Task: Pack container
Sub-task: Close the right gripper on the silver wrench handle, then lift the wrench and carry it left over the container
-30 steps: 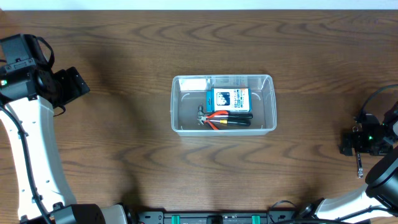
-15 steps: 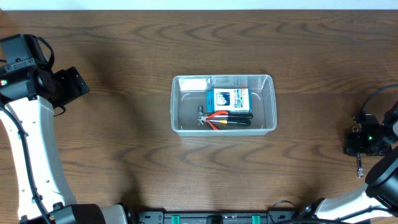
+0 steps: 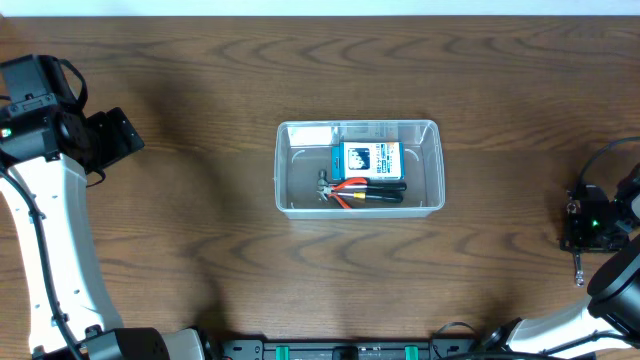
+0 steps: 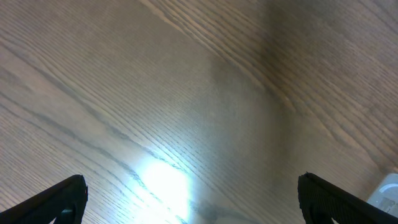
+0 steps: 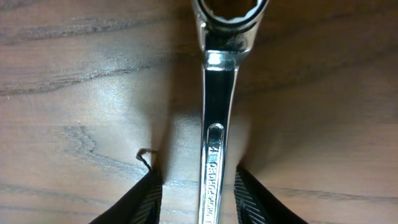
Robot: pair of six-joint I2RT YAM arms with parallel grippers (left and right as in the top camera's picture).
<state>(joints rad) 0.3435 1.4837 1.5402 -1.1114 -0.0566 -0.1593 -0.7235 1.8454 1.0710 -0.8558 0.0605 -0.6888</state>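
jaws, left: left gripper (image 4: 196,202) stood spread to its widest, holding nothing. only bare table (image 4: 186,93) showed between its fingers. parked at the far left of the table, well apart from the container. no change over the past second.

item, centre: container (image 3: 283,170), clear bin, sat upright mid-table, unmoved. inside, toward its right half, lay a box (image 3: 368,158), blue and white, and pliers (image 3: 360,190) with red and black handles just in front of the box, touching it or nearly so. the left part of the bin was bare.

jaws, right: right gripper (image 5: 198,199) was at the far right edge, low over a wrench (image 5: 217,112) lying flat on the table. its fingers stood astride the shaft, with the ring end pointing away from the wrist. a second ago these jaws were wide apart; they had since drawn in to a partial gap. a strip of table showed between one finger and the shaft, and the other finger lay against it or very near. whether the grip had taken hold could not be told.

note: the change read as a pick of the wrench under way. the wrench lay well apart from the container and was not yet lifted. judged next: finish the squeeze, lift, carry left to the bin. risk: the slim polished shaft could slip or swivel in a loose pinch.
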